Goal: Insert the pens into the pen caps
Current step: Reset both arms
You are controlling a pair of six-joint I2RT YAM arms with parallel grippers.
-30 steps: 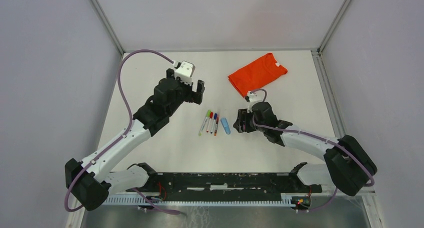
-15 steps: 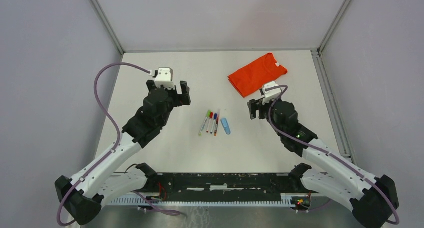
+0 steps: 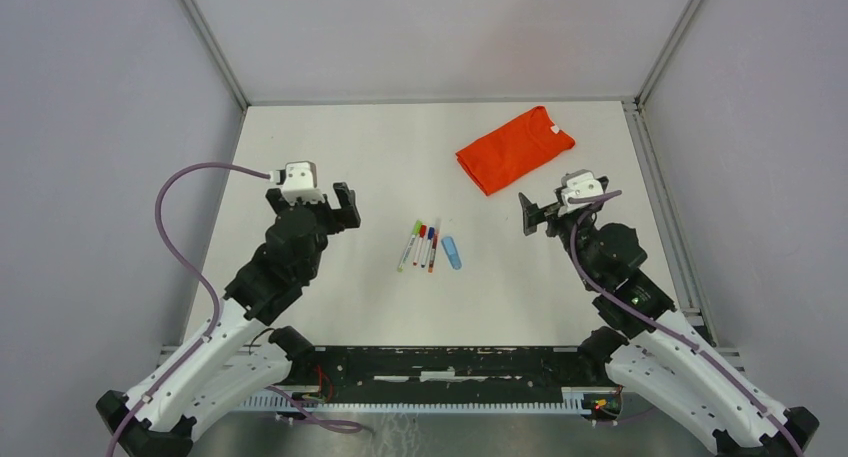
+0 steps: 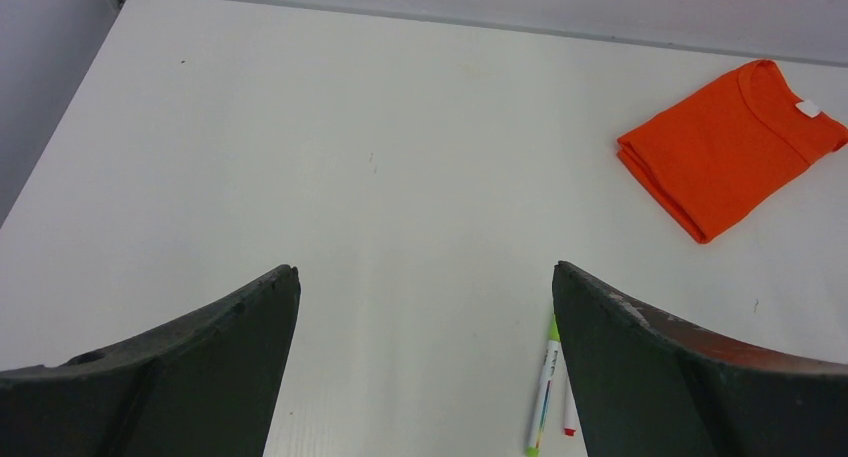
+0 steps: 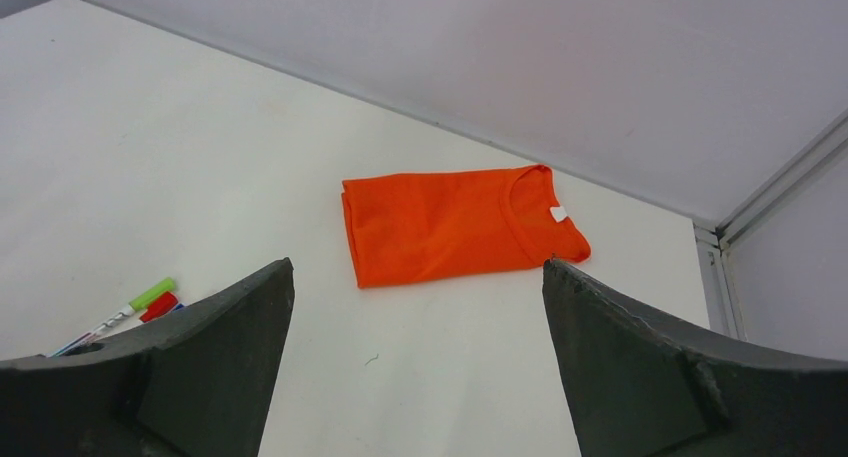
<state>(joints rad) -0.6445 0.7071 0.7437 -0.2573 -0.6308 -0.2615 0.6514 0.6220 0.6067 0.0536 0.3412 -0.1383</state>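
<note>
Several pens (image 3: 421, 245) with white barrels and green, red, blue and orange ends lie side by side mid-table. The left wrist view catches the green pen (image 4: 544, 389) and a red-tipped one (image 4: 568, 419) by my right finger. The right wrist view shows a green end, a red end and a bit of blue. I cannot make out separate pen caps from the coloured ends. My left gripper (image 3: 312, 205) (image 4: 425, 269) hovers open to the left of the pens. My right gripper (image 3: 562, 209) (image 5: 418, 263) hovers open well to their right. Both are empty.
A pale blue oblong piece (image 3: 451, 252) lies just right of the pens. A folded orange shirt (image 3: 514, 148) (image 4: 730, 149) (image 5: 455, 224) lies at the back right. Grey walls with metal rails enclose the table on three sides.
Both arms pulled back from the pens and outward toward the sides. The right gripper left the spot beside the pale blue piece and opened wider; the pens stayed put.
</note>
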